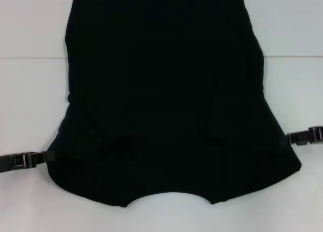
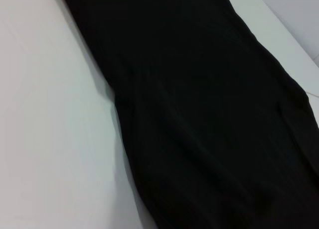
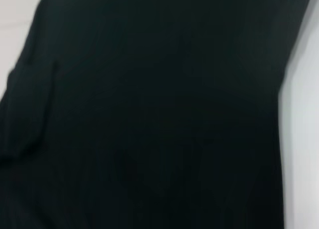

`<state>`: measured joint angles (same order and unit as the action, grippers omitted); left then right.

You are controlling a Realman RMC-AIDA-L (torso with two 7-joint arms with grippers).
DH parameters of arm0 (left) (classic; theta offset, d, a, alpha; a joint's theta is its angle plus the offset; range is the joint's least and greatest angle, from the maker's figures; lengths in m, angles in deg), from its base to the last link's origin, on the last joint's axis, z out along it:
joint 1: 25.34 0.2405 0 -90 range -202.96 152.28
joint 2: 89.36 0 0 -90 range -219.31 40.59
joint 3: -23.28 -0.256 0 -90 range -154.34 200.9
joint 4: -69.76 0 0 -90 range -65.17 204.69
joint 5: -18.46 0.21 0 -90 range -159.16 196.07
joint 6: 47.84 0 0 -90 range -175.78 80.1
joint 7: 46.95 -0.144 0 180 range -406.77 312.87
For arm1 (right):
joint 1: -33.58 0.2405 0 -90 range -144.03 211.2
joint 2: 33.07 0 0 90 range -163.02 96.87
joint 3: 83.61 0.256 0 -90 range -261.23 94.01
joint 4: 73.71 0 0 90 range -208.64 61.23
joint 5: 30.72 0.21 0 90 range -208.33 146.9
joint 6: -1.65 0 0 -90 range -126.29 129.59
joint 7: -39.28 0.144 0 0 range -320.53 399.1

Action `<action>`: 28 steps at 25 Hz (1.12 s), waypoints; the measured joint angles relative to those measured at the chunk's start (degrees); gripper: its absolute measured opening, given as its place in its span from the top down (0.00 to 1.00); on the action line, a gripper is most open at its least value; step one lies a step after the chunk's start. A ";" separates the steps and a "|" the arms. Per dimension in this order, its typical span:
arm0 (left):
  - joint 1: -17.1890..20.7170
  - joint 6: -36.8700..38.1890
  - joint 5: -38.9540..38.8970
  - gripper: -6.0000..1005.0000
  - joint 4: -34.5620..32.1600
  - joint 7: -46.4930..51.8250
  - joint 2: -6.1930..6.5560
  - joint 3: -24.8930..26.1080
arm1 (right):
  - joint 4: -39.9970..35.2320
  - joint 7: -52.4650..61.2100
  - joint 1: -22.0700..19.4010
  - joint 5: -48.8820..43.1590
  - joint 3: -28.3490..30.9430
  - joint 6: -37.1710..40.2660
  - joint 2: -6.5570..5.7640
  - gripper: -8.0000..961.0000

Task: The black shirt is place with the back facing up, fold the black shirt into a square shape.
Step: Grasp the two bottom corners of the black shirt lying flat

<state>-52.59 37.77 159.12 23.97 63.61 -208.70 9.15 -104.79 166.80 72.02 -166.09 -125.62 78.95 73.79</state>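
The black shirt [image 1: 166, 91] lies spread on the white table [image 1: 30, 91], plain side up, with its neckline curve at the near edge. No lettering shows. My left gripper [image 1: 46, 157] is at the shirt's near left corner and shut on the fabric there. My right gripper [image 1: 288, 138] is at the near right corner and open. Both corners point outward toward the grippers. The shirt fills most of the left wrist view [image 2: 199, 114] and the right wrist view [image 3: 149, 109].
White table surface shows on both sides of the shirt, in the left wrist view [image 2: 50, 114] and the right wrist view [image 3: 301, 139] too. A seam line crosses the table [image 1: 292, 56] at mid depth. No other objects are in view.
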 joint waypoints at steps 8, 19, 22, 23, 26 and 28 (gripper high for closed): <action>0.00 0.08 -0.04 0.97 0.11 0.00 -0.10 0.11 | -0.03 0.44 -0.09 -2.70 -0.05 1.62 -0.04 0.27; 0.00 0.09 -0.04 0.97 0.08 0.10 -0.10 0.16 | 0.19 0.87 -0.01 -4.53 -0.12 1.73 0.74 0.32; 0.00 0.06 -0.04 0.97 0.08 0.16 -0.06 0.20 | 0.05 0.80 0.05 -4.54 0.00 2.66 1.27 0.34; 0.00 0.04 -0.05 0.97 0.08 0.17 -0.02 0.22 | -0.05 0.68 0.05 -4.45 0.15 3.17 1.45 0.34; -0.12 -0.04 -0.09 0.97 0.08 0.15 0.06 0.24 | -0.39 0.45 0.22 -4.22 0.36 4.23 2.16 0.35; -0.32 -0.07 -0.11 0.97 0.09 0.03 0.07 0.24 | -0.77 0.44 0.44 -4.15 0.39 4.52 2.72 0.36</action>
<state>-52.91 37.69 159.01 24.06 63.64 -208.63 9.39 -105.56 167.24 72.46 -170.25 -125.23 83.46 76.51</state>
